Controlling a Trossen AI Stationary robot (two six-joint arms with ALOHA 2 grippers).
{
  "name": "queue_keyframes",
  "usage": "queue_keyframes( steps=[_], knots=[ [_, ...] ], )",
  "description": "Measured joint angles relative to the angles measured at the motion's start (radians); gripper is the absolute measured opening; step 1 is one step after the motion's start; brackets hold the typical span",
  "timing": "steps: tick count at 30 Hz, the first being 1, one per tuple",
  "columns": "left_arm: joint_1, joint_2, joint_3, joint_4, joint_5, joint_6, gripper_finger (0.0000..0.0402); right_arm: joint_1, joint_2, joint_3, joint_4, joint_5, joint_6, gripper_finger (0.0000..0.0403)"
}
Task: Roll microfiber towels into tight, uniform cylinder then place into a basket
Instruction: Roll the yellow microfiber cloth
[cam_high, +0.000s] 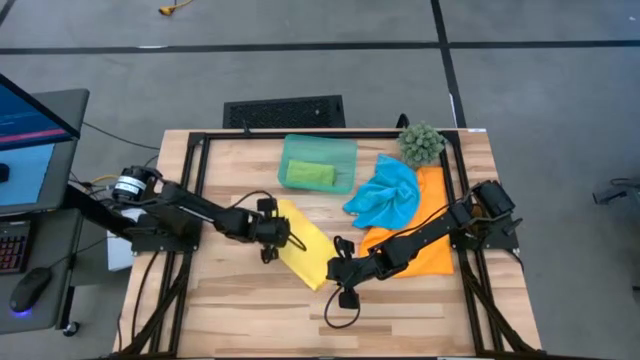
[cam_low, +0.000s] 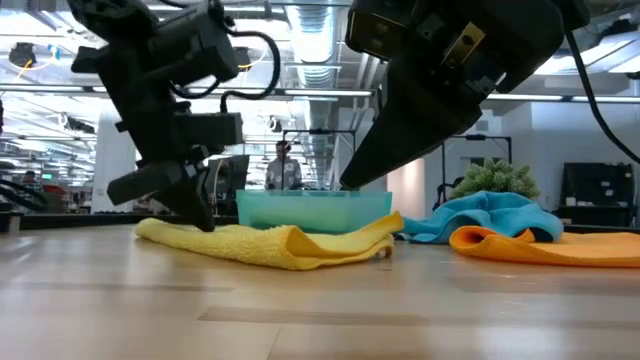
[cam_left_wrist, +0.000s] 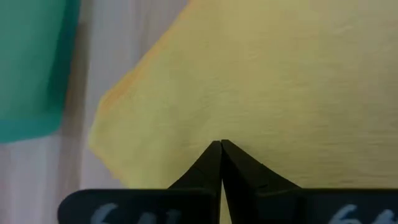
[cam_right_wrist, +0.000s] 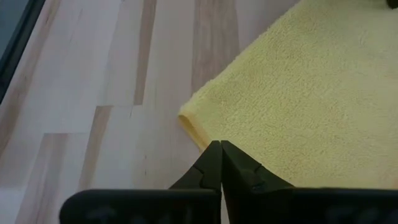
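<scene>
Four towels are on your table: one yellow towel (cam_high: 303, 243), one blue towel (cam_high: 385, 196), one orange towel (cam_high: 425, 232) and one green towel (cam_high: 310, 174). You see the yellow one lying flat near the middle, its long axis running diagonally from the far left, by the left gripper (cam_high: 272, 231), toward the near right, by the right gripper (cam_high: 338, 268). From table height it shows as a low, rumpled strip (cam_low: 270, 243) in front of the basket (cam_low: 315, 208). Your one basket (cam_high: 340, 152) stands at the far side of the table, and the green towel lies inside it as a short roll with its long axis across the table. The blue towel sits crumpled just right of the basket, overlapping the far edge of the orange one, which lies spread flat by the right edge. One spiky plant ball (cam_high: 421, 143) stands at the far right. Your left gripper (cam_left_wrist: 221, 144) has its fingers pressed together, tips on the yellow cloth near one corner. Your right gripper (cam_right_wrist: 220, 144) is likewise closed, tips at the yellow towel's (cam_right_wrist: 298, 93) opposite corner; neither visibly pinches the fabric.
</scene>
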Motion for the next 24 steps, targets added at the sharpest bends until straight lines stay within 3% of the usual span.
queue_keyframes(
  steps=[4, 10, 13, 17, 24],
  knots=[
    [-0.069, 0.000, 0.026, 0.039, -0.001, -0.055, 0.0000, 0.000, 0.000, 0.000, -0.002, 0.000, 0.000, 0.0019],
    [-0.201, 0.000, 0.015, 0.417, 0.071, -0.107, 0.0000, 0.000, 0.000, 0.000, -0.007, 0.000, 0.000, 0.0022],
    [-0.252, 0.000, 0.014, 0.481, 0.022, -0.102, 0.0000, 0.000, 0.000, 0.000, -0.007, 0.000, 0.000, 0.0025],
    [-0.274, 0.022, 0.014, 0.505, -0.042, -0.138, 0.0000, 0.000, 0.000, 0.000, -0.007, 0.000, 0.000, 0.0025],
    [-0.274, 0.184, 0.013, 0.652, -0.010, -0.134, 0.0000, 0.001, 0.000, -0.003, -0.028, 0.000, 0.000, 0.0021]
  ],
)
